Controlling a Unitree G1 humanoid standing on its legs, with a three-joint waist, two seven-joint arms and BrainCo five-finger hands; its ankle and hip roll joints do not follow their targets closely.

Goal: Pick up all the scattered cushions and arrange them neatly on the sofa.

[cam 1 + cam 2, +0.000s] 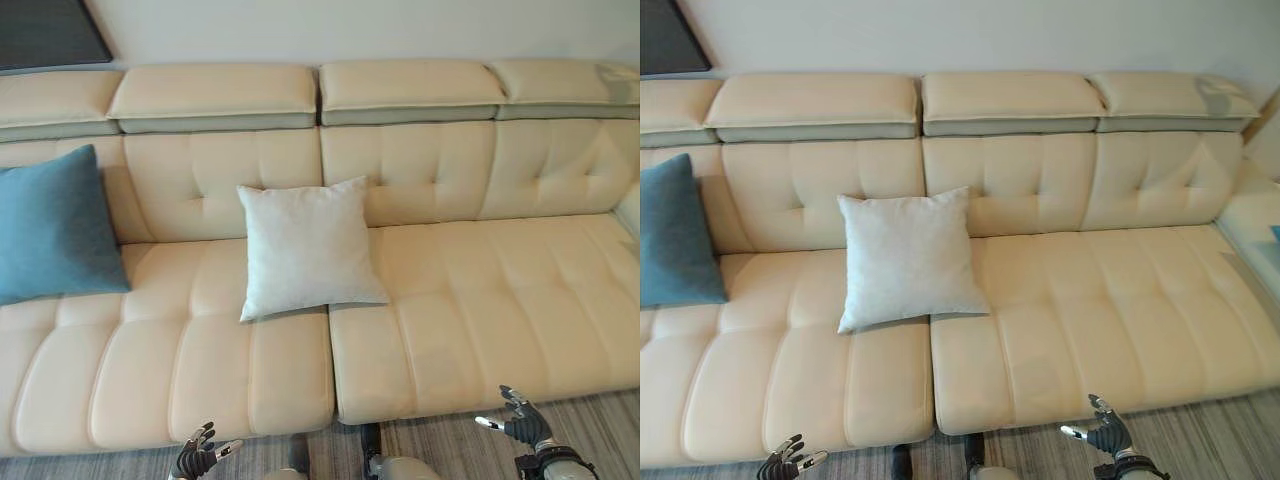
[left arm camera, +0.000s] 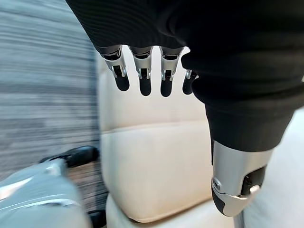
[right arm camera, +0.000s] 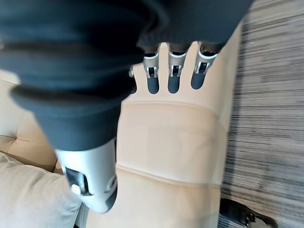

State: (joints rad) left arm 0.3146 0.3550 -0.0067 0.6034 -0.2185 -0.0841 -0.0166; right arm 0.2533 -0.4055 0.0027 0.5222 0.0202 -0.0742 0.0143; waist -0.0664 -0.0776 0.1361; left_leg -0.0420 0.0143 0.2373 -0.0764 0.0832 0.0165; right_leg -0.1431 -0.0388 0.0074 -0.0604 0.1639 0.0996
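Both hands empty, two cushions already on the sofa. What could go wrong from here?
1. The white cushion leans askew on the backrest, over the gap between two seat sections of the sofa; a clumsy nudge may tip it flat or forward.
2. The left hand and right hand, both open, hang low by the seat's front edge; lifting either arm may catch that edge.
3. The blue cushion runs past the view's edge, so judging neatness there is unreliable.

the sofa [image 1: 480, 290] looks like smooth cream leather with a soft sheen, tufted on the back. the white cushion [image 1: 308, 248] in the middle is matt woven cloth, faintly rough. the blue cushion [image 1: 50, 228] at the left is matt cloth too. the floor [image 1: 600, 420] shows streaky wood-grain boards.
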